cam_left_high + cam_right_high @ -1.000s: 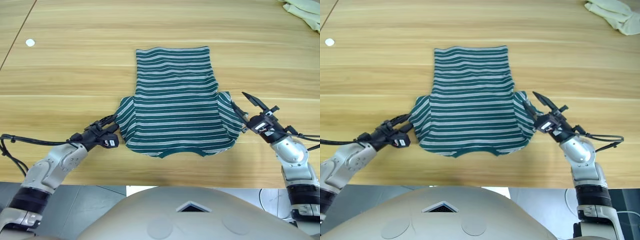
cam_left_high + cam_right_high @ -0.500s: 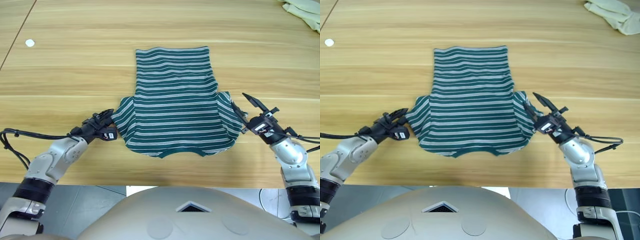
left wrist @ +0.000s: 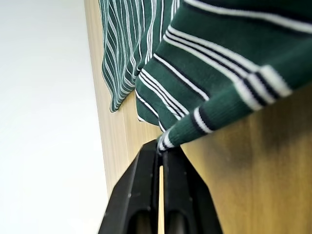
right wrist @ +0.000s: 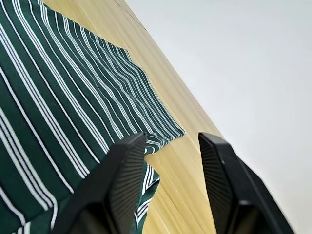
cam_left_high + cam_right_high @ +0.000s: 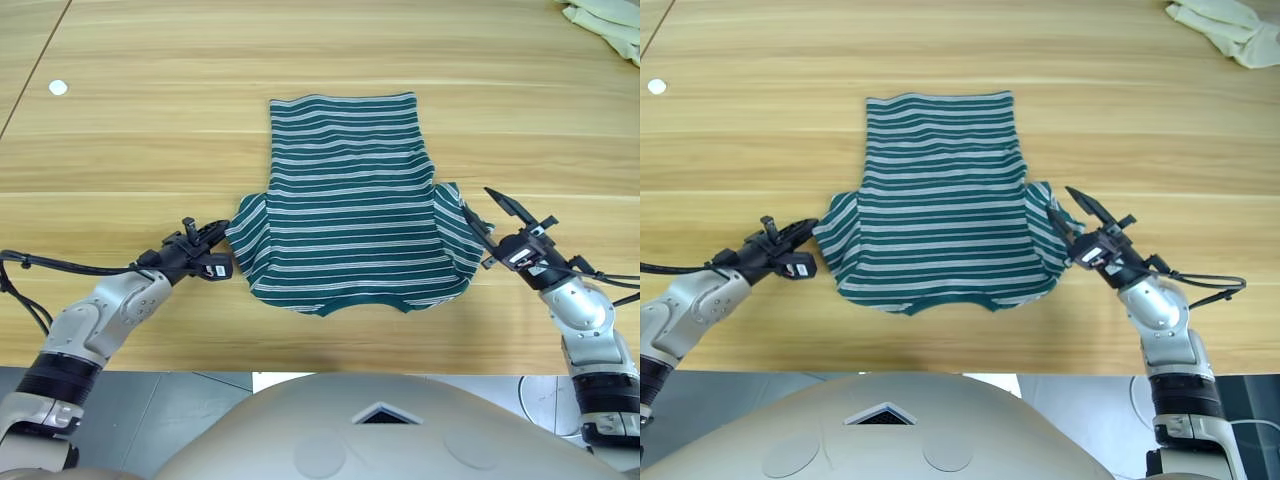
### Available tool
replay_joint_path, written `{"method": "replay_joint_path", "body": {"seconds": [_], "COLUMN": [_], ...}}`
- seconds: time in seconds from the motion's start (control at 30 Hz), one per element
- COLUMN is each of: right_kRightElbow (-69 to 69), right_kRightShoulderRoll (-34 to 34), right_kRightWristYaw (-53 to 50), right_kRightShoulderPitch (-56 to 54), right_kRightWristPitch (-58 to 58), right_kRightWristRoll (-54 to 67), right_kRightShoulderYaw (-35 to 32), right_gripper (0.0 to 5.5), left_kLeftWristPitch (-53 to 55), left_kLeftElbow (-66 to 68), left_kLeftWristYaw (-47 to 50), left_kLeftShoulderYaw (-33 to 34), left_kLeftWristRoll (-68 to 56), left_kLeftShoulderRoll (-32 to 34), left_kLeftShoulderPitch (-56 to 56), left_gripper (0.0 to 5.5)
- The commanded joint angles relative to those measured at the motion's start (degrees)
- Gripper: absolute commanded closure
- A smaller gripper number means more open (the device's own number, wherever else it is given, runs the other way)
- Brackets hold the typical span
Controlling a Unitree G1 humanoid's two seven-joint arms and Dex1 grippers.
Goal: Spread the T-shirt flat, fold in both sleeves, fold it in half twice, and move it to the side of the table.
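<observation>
A green T-shirt with white stripes (image 5: pixel 350 210) lies near the table's front edge, its hem on the far side and its collar towards me. Both sleeves bulge out at the sides. My left gripper (image 5: pixel 224 254) sits at the outer edge of the left sleeve (image 3: pixel 214 83). In the left wrist view its fingers (image 3: pixel 146 175) are pressed together, shut on the sleeve's cuff tip. My right gripper (image 5: pixel 478 215) hovers at the right sleeve (image 5: pixel 455 225). It is open, with one finger (image 4: pixel 122 170) over the striped fabric and nothing gripped.
A pale crumpled cloth (image 5: pixel 605 25) lies at the far right corner of the wooden table (image 5: pixel 150 140). A small white disc (image 5: pixel 58 87) sits far left. The table's front edge (image 5: pixel 200 372) runs just below both grippers.
My left gripper has shifted slightly outward at the left sleeve's edge and shut on it. The right arm and the shirt have hardly moved.
</observation>
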Motion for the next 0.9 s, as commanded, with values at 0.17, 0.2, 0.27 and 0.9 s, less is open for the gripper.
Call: {"method": "replay_joint_path", "body": {"seconds": [0.17, 0.2, 0.27, 0.9], "right_kRightElbow": [-0.46, -0.3, -0.15, 1.03], "right_kRightShoulderRoll": [0.08, 0.17, 0.29, 0.48], "right_kRightWristYaw": [0.14, 0.09, 0.05, 0.0], "right_kRightShoulderPitch": [-0.22, -0.29, -0.36, -1.43], "right_kRightWristPitch": [-0.24, -0.29, -0.33, -0.42], "right_kRightWristRoll": [0.11, 0.01, -0.12, -0.51], "right_kRightShoulderYaw": [-0.01, 0.09, 0.23, 1.65], "right_gripper": [3.52, 3.52, 3.52, 3.52], "left_kLeftWristPitch": [1.28, 2.04, 1.97, -4.76], "left_kLeftElbow": [4.93, 4.61, 3.67, -1.11], "left_kLeftWristYaw": [-0.11, 1.0, 1.44, 9.97], "left_kLeftShoulderYaw": [-3.66, -2.81, -2.29, -3.04], "left_kLeftWristRoll": [0.72, 0.2, -1.06, -1.14], "left_kLeftShoulderRoll": [-3.75, -4.69, -5.68, -13.52], "left_kLeftShoulderPitch": [5.18, 4.67, 4.26, -0.06], "left_gripper": [5.5, 5.5, 5.5, 5.5]}}
